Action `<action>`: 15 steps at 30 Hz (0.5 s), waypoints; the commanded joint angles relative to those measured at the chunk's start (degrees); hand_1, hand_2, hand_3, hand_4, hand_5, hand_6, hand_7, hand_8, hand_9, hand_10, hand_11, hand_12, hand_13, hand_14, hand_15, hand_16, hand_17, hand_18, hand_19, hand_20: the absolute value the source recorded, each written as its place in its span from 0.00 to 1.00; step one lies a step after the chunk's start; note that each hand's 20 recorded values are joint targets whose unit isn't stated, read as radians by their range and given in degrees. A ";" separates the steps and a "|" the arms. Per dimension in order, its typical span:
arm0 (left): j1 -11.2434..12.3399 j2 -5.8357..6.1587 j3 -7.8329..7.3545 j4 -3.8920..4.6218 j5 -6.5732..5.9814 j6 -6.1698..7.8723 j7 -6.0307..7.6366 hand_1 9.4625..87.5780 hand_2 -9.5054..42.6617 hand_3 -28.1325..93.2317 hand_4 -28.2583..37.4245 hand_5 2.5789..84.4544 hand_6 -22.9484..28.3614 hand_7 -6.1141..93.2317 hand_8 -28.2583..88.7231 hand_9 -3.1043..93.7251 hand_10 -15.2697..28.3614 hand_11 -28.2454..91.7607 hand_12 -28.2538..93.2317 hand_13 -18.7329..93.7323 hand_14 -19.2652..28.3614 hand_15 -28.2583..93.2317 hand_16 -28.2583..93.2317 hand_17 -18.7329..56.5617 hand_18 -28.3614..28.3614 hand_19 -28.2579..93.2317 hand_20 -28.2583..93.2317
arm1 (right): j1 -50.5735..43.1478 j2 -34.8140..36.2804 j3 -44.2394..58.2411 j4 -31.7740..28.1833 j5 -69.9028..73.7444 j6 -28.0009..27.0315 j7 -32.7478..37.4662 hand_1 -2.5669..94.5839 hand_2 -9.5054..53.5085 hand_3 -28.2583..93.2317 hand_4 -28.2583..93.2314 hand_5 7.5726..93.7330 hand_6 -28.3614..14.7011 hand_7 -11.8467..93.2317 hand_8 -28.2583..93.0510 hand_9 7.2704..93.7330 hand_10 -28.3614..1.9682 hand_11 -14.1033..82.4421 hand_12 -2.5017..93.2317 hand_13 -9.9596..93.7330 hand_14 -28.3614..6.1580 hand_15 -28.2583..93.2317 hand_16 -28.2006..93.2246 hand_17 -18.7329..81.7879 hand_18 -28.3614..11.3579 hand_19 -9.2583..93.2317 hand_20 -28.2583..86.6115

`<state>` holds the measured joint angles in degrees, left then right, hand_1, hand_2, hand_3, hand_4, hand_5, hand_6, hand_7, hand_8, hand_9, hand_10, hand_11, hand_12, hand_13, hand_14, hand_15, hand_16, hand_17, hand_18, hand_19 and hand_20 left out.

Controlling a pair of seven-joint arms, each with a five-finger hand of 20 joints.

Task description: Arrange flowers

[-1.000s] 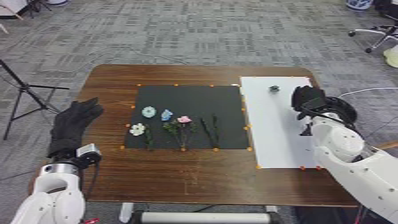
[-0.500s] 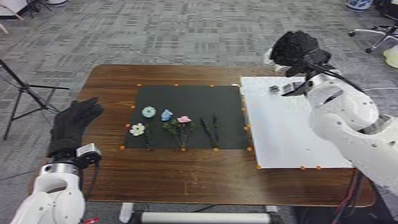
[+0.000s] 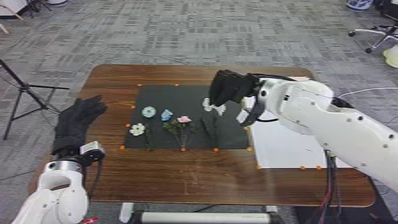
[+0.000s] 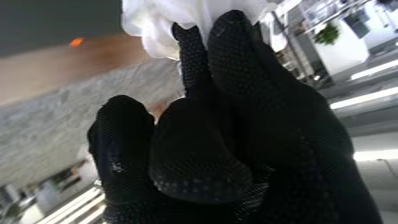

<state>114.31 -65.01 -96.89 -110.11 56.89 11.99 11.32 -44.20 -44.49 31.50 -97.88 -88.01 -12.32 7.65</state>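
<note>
We've got the right robot hand (image 3: 229, 87) over the far right part of the black mat (image 3: 176, 95), with its fingers closed on a big white flower (image 3: 213, 105), and in our right wrist view its petals are right up against the fingertips. Our left robot hand (image 3: 75, 120) is just hanging out by the left edge of the brown tabletop (image 3: 142, 175), released, fingers pretty straight. On the mat's left half we've got a pale blue flower (image 3: 149, 112) with a blue flower (image 3: 166, 115) just beside it, then a small white flower (image 3: 137, 130) nearer the robot and a pink flower (image 3: 184, 119) with leafy green stems (image 3: 181, 132) below it. We've also got a white sheet (image 3: 289, 147) to the right of the mat, partly under the right arm.
</note>
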 commanded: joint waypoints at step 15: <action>-0.07 -0.17 0.30 0.00 -0.58 -0.61 -0.26 0.17 0.45 0.78 0.00 0.62 0.54 0.19 0.18 0.55 0.70 0.43 0.34 0.51 0.80 0.45 0.24 0.32 0.74 0.36 0.38 | -0.48 -16.55 1.04 15.31 -13.84 -7.36 0.85 0.70 0.00 0.70 0.11 0.81 0.69 0.31 0.31 0.89 0.67 0.21 0.41 0.95 0.85 0.82 0.50 0.79 0.32 1.00 0.83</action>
<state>113.90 -65.03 -96.37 -110.00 56.86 11.94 11.32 -43.67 -60.63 31.23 -84.67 -100.65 -18.08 7.06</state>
